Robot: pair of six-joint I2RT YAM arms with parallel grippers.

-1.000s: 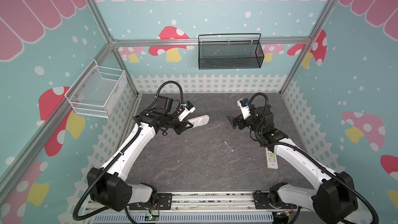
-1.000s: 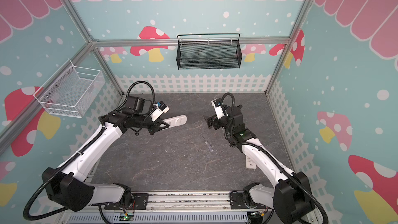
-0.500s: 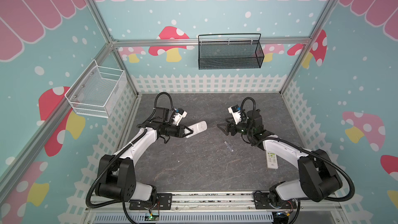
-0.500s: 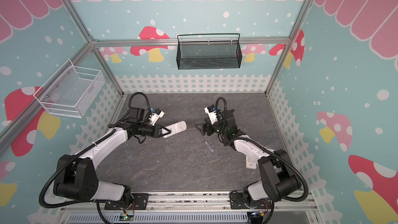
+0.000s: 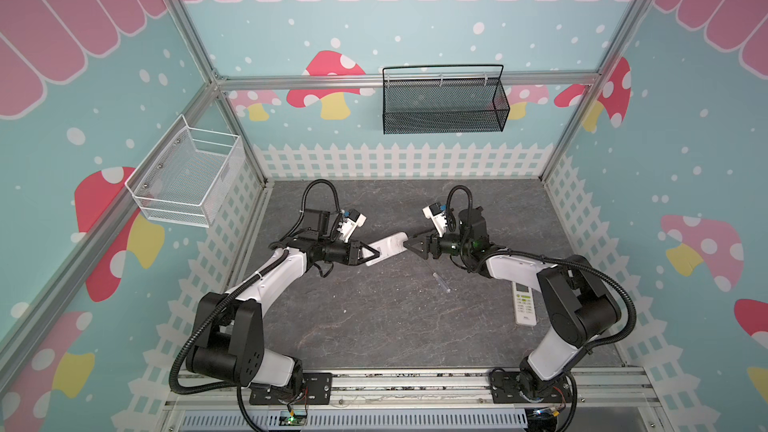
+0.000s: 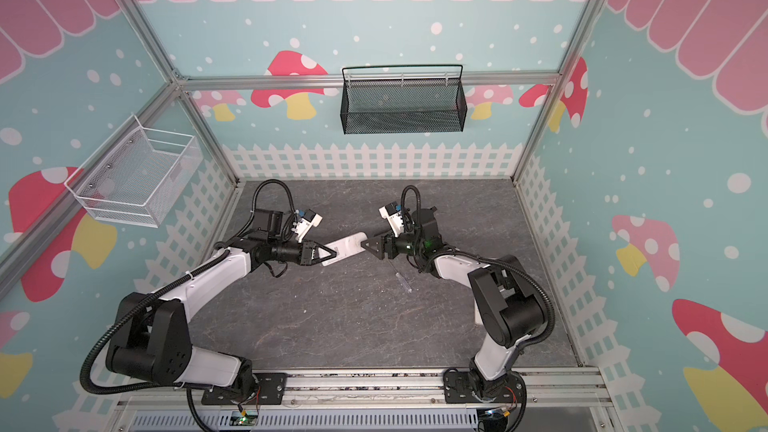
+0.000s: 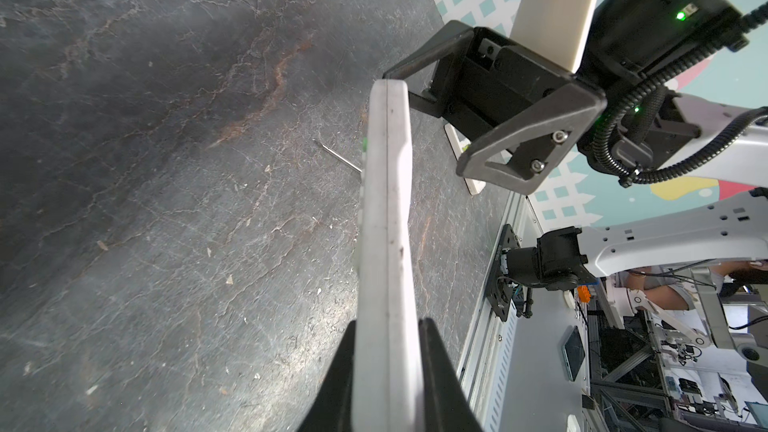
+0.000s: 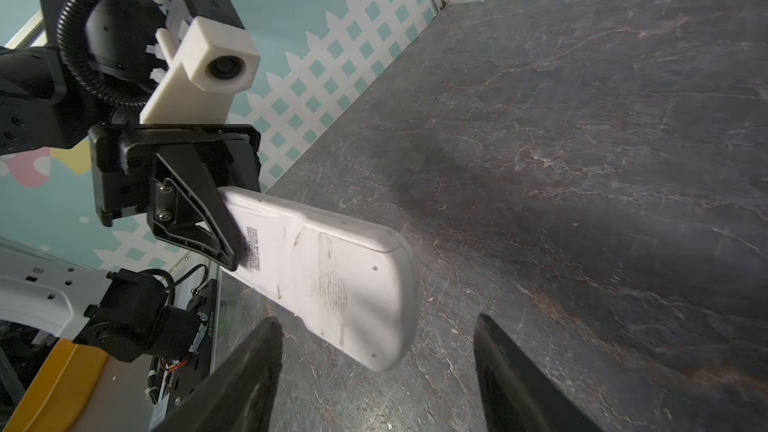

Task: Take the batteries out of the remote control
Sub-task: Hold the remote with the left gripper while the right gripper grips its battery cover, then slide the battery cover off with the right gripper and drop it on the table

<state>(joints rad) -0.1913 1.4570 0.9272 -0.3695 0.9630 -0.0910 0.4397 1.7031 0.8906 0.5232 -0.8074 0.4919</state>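
My left gripper [image 5: 374, 252] [image 7: 386, 328] is shut on one end of the white remote control [image 5: 388, 245] [image 6: 348, 246] and holds it edge-up above the table. The remote's back faces the right wrist view, with the ribbed battery cover [image 8: 332, 280] closed. The batteries are hidden. My right gripper [image 5: 411, 245] [image 8: 376, 322] is open, its jaws standing either side of the remote's free end without touching it. The left wrist view shows the right gripper [image 7: 422, 122] just past the remote's tip.
A clear-handled screwdriver [image 5: 440, 280] [image 6: 402, 280] lies on the dark table below the right gripper. A second white remote [image 5: 524, 303] lies face-up by the right arm. A black mesh basket [image 5: 442, 103] hangs on the back wall, a white wire basket [image 5: 187, 178] on the left wall.
Both arms have come down and toward the middle. The left one brought the remote along; the right gripper has reached the remote's free end and its jaws have narrowed.
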